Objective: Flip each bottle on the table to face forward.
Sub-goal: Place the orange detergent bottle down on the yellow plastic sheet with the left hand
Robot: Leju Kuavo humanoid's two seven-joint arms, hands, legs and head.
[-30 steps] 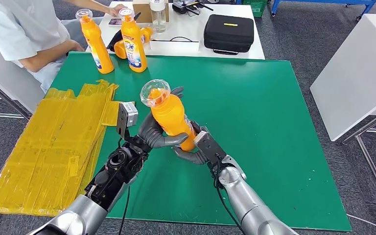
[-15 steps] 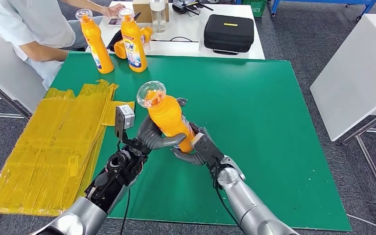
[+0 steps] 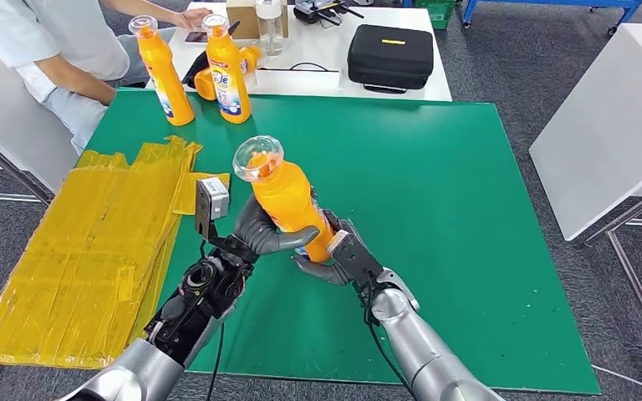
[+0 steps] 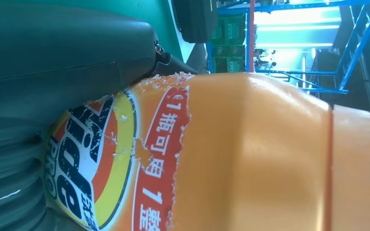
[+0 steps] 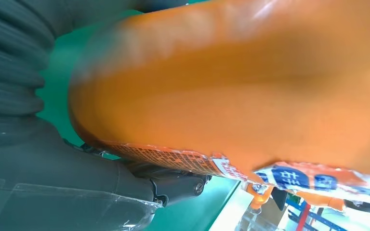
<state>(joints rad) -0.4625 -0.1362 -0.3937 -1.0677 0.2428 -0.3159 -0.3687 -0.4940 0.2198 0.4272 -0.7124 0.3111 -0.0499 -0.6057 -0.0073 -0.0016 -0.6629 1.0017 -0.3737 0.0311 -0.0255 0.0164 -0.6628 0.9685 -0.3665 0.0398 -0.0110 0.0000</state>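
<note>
Nearest the robot, the left hand (image 3: 261,231) and the right hand (image 3: 332,255) both grasp the same orange bottle (image 3: 288,200), held well above the middle of the green bench (image 3: 468,192). Compared with a second ago, the bottle's tilt is about the same, but the left hand has now closed on it; I judge the left hand is taking it over and the right hand letting go comes next. The left wrist view shows the printed label (image 4: 101,163) facing that palm. There is open green surface to the right; yellow bags (image 3: 92,242) lie close on the left. Far back, two standing bottles (image 3: 227,71) wait near the bench edge, beside a seated person (image 3: 42,50).
</note>
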